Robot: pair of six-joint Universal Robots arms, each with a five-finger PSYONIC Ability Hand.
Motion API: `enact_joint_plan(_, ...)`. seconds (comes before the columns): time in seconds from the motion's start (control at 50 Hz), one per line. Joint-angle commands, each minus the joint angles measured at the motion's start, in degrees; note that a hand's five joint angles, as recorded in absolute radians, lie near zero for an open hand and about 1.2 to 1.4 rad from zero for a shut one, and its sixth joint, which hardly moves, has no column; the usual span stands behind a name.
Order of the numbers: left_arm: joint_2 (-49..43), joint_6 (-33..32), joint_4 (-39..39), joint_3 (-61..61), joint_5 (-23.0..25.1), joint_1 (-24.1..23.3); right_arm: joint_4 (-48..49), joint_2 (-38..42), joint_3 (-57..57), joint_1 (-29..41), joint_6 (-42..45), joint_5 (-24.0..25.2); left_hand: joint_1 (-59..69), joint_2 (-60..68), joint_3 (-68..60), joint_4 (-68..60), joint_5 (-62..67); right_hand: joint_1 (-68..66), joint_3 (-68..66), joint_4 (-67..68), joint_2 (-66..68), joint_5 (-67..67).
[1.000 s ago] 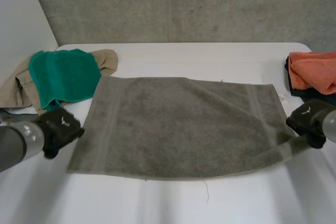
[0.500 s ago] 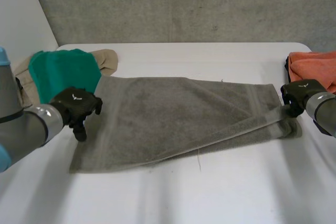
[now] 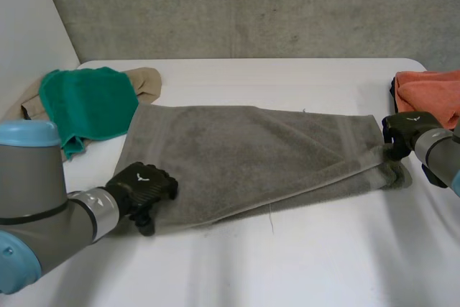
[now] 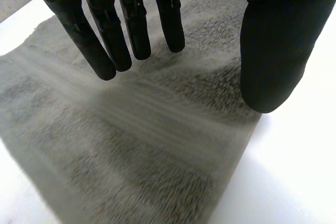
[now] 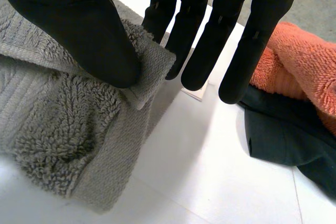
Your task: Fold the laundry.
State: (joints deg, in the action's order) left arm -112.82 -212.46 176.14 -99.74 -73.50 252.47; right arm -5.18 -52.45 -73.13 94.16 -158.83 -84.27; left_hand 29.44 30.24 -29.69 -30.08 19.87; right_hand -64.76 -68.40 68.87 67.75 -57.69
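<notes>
Grey towel lies stretched lengthwise across the middle of our white table. Its near-right part is doubled over, so a thick fold runs from the right end toward the near-left corner. Our left hand sits at that near-left corner. In its wrist view the fingers are straight and held apart from the thumb, above the pile, gripping nothing. Our right hand is at the towel's right end. There it pinches a corner of the cloth between the thumb and the straight fingers, above the layer below. At the far left of the table we see a green cloth lying on a beige cloth, just beside the towel's far-left corner. At the far right an orange cloth rests on a dark cloth, near the right hand.
</notes>
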Motion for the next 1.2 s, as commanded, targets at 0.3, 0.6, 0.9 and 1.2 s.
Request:
enact_joint_plan(0.3, -5.4, 2.8, 8.3, 2.8, -8.2, -9.2, 0.3, 0.0, 0.2, -0.9, 0.3, 0.0, 10.5, 9.7, -10.3, -9.9, 10.1, -15.2, -11.6, 11.1, 12.3, -12.3)
enact_joint_plan(0.6, -4.5, -0.4, 16.9, 2.6, -17.7, -8.6, 0.1, -0.5, -0.1, -1.1, 0.3, 0.3, 22.8, 22.0, -22.6, -22.2, 22.4, -15.2, -11.6, 11.1, 12.3, -12.3)
enact_joint_plan(0.9, -6.5, -9.0, 16.7, 0.5, -14.9, -2.6, 0.3, -4.3, -3.3, -1.0, 3.3, 1.1, 22.5, 21.7, -22.2, -21.8, 22.1, -15.2, -11.6, 11.1, 12.3, -12.3)
enact_joint_plan(1.2, -2.5, -9.2, 12.0, -3.6, -10.4, 3.1, 0.9, -4.9, -4.4, -1.3, 6.0, 1.1, 30.7, 29.9, -30.5, -30.1, 30.3, -15.2, -11.6, 11.1, 12.3, -12.3)
